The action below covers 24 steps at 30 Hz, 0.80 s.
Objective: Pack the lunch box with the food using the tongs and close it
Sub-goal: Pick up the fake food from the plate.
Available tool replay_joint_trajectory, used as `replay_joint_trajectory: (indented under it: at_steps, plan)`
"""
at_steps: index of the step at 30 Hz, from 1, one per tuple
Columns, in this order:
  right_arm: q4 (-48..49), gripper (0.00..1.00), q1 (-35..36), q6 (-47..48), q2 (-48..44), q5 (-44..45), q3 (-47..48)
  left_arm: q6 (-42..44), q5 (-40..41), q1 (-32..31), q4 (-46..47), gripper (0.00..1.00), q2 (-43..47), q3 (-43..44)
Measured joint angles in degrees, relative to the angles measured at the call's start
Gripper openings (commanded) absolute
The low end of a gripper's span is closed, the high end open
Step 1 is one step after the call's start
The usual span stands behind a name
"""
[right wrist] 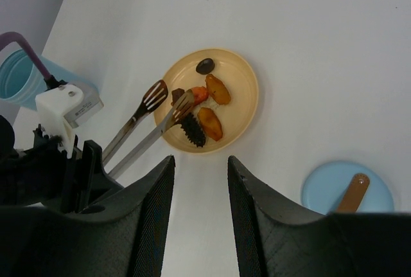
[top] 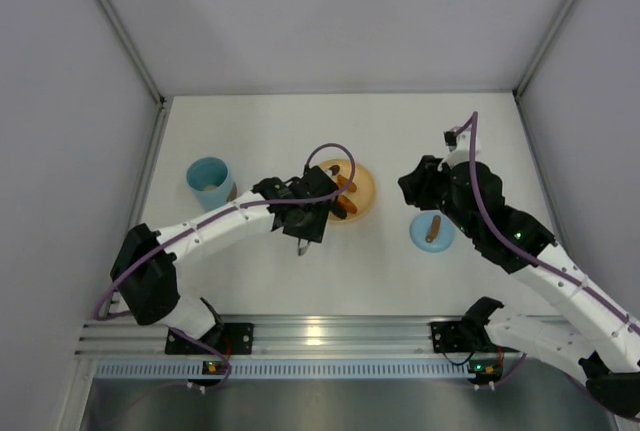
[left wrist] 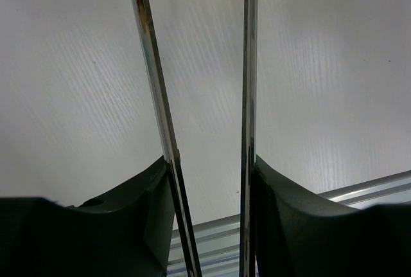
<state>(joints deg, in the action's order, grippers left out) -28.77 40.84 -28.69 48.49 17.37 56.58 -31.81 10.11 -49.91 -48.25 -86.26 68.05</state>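
My left gripper [left wrist: 212, 168] is shut on the silver tongs [left wrist: 154, 84], one arm pressed against each finger. In the right wrist view the tongs [right wrist: 138, 139] stand spread at the orange plate [right wrist: 241, 78]: one tip lies among the food [right wrist: 209, 123], the other just outside the rim. Several orange, brown and dark pieces lie on the plate. The lunch box, a blue tub [top: 209, 183], stands left of the plate, and its lid [top: 432, 232] with the brown knob lies to the right. My right gripper [right wrist: 200, 168] is partly shut and holds nothing, hovering between the plate and the lid.
Grey walls close in the white table on three sides. A metal rail [top: 320, 336] with both arm bases runs along the near edge. The left arm's purple cable [top: 330, 151] loops over the plate.
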Motion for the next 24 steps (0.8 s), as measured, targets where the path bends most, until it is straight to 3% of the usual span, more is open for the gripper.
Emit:
replay_joint_trajectory:
  at_steps: [24]
  plan:
    - [-0.2, 0.38, 0.0, 0.2, 0.0, -0.1, -0.7, 0.5, 0.2, 2.2, 1.6, 0.45, -2.2, 0.0]
